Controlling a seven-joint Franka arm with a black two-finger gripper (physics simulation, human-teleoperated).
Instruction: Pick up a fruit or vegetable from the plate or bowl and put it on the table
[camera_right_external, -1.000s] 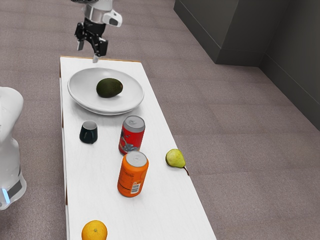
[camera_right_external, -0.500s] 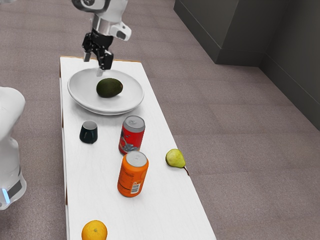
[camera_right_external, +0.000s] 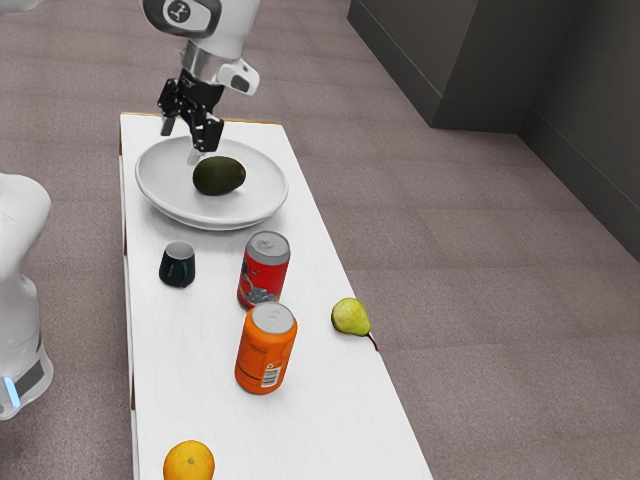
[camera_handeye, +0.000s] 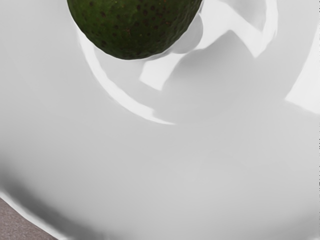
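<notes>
My gripper is open above the far rim of the white bowl, its two fingers well apart with nothing between them. The dark green avocado lies in the bowl, a little nearer the camera than my gripper and toward the exterior view's right. In the wrist view the avocado shows its speckled skin at the upper edge, resting on the glossy white bowl.
On the white table stand a dark cup, a red can and an orange can. A green pear lies by the table's edge, and an orange lies at the near end.
My gripper came over the bowl's far rim from beyond the table's end, moving nearer the camera and lower. In the last half second it shifted slightly toward the exterior view's left. The avocado stayed put.
</notes>
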